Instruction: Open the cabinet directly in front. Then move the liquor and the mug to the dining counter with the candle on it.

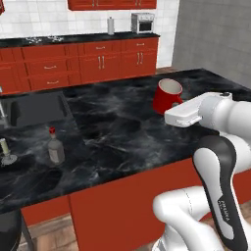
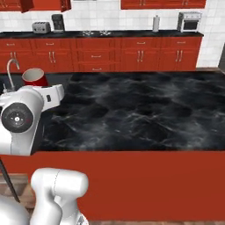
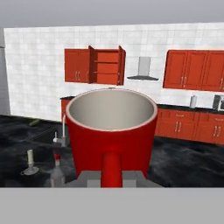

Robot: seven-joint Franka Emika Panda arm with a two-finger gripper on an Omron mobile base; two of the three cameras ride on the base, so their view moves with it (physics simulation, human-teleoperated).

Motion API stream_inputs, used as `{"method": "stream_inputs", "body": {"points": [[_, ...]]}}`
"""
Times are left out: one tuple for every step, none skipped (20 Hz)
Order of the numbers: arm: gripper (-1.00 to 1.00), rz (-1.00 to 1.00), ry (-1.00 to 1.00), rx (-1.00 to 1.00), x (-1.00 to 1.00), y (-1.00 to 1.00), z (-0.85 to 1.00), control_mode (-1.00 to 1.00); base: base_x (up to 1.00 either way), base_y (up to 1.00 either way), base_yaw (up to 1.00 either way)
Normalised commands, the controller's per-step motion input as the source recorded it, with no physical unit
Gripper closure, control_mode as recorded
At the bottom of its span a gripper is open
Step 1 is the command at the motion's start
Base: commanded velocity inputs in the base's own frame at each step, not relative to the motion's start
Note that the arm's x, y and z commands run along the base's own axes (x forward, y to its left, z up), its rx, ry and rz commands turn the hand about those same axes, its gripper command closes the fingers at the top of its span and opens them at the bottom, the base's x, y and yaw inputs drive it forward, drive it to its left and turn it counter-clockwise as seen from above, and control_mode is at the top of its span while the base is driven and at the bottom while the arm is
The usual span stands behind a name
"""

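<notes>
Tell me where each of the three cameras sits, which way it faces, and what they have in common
Left base view: behind the arm's left, looking across the dining counter at the liquor, candle and mug; arm at lower right.
Right base view: behind the arm's right, over the same counter; arm at lower left.
Hand view: on the hand, facing the open cabinet, with the mug close up, gripped by its handle.
Shared: all three show the mug above the dining counter.

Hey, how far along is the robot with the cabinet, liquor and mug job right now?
Done: the cabinet stands open, and the liquor stands on the dining counter near the candle. In hand: the gripper is shut on the mug, held above that counter. Left: set the mug down and let go.
</notes>
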Motion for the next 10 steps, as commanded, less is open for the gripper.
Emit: {"method": "stream_inputs", "body": {"points": [[1.00,0.00,0.00,0.00,0.00,0.00,0.00,1.00,0.19,0.78,0.18],[1.00,0.00,0.00,0.00,0.00,0.00,0.00,1.00,0.19,0.86,0.18],[1.00,0.00,0.00,0.00,0.00,0.00,0.00,1.00,0.19,0.85,0.19],[1.00,0.00,0.00,0.00,0.00,0.00,0.00,1.00,0.24,0.69,0.19],[1.00,0.00,0.00,0.00,0.00,0.00,0.00,1.00,0.16,0.24,0.15],[1.00,0.00,0.00,0.00,0.00,0.00,0.00,1.00,0.04,0.00,0.11],[1.00,0.00,0.00,0.00,0.00,0.00,0.00,1.00,0.14,0.00,0.03],[1.00,0.00,0.00,0.00,0.00,0.00,0.00,1.00,0.43,0.00,0.00],[1.00,0.00,0.00,0.00,0.00,0.00,0.00,1.00,0.61,0.00,0.00],[1.00,0.00,0.00,0.00,0.00,0.00,0.00,1.00,0.69,0.04,0.00]]}}
